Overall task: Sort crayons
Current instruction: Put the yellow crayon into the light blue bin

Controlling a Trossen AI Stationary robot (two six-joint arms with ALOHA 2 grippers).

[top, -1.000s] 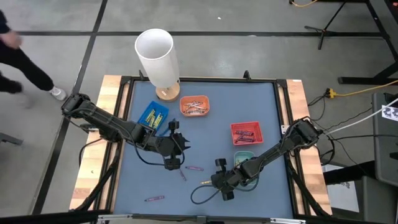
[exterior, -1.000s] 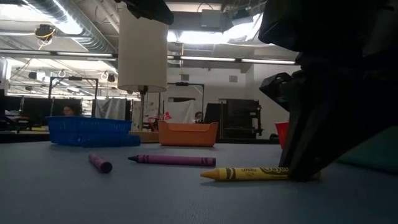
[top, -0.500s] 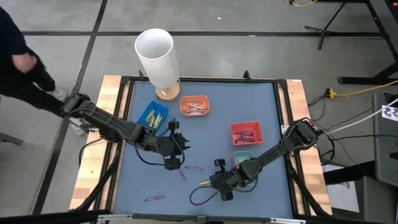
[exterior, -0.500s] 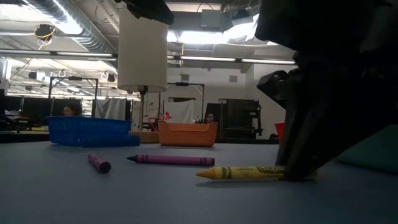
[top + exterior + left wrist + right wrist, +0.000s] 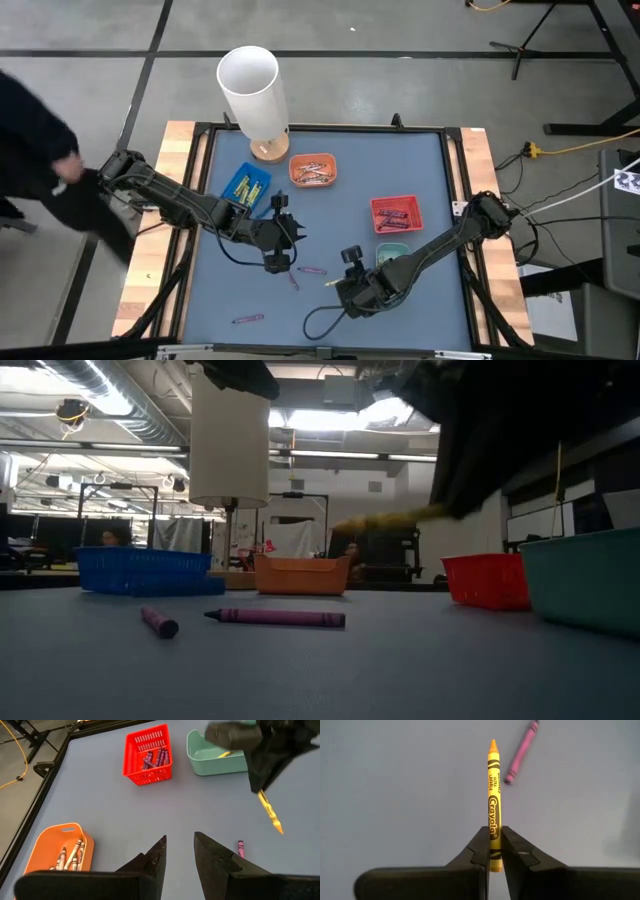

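Even overhead light on the table [image 5: 330,225] — soft shadows, ceiling glare in low view, backlit blurred arm silhouette.

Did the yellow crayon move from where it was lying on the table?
Yes. The right gripper has lifted the yellow crayon off the table; in the low view it is now higher up and to the right of the orange tray.

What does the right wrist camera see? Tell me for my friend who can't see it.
The right claw pinches a yellow crayon between its two dark fingers, held over the blue-grey table. A pink crayon lies on the table beyond it.
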